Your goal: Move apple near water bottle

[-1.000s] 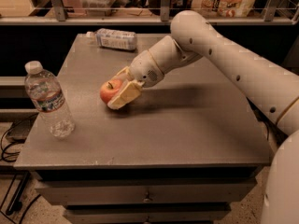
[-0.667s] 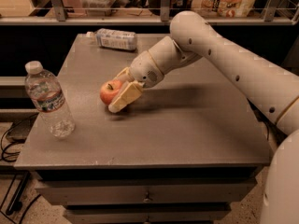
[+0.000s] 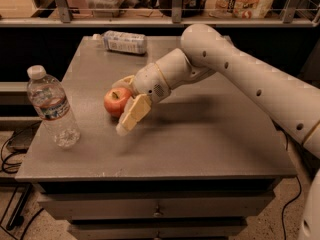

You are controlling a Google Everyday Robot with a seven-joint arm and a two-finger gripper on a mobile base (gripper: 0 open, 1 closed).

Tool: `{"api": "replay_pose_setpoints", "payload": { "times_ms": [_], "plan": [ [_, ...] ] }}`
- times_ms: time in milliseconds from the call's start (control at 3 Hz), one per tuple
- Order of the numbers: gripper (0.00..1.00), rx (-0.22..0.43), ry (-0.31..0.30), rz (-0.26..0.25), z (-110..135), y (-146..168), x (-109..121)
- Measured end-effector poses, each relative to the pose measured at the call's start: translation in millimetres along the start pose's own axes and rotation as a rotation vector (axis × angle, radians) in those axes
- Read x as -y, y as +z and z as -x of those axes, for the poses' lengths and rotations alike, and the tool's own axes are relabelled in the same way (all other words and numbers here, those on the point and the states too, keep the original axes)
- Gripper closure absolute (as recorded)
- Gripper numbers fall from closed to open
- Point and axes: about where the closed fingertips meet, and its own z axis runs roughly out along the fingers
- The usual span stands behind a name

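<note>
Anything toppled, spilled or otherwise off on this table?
Only the labelled bottle at the far edge of the table lies on its side. The water bottle stands upright; the gripper is open beside the apple mid-table. No spill shows.

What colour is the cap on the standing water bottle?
The cap of the water bottle is white in the camera view; the gripper is open beside the apple.
</note>
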Motion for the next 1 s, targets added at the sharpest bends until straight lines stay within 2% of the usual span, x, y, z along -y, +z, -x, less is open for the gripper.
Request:
{"api": "replay_pose_setpoints", "payload": {
  "times_ms": [667,1000],
  "plan": [
    [0.00,0.046,0.016,0.025,4,6,-15],
    [0.00,0.074,0.038,0.060,1,13,-22]
  ]
}}
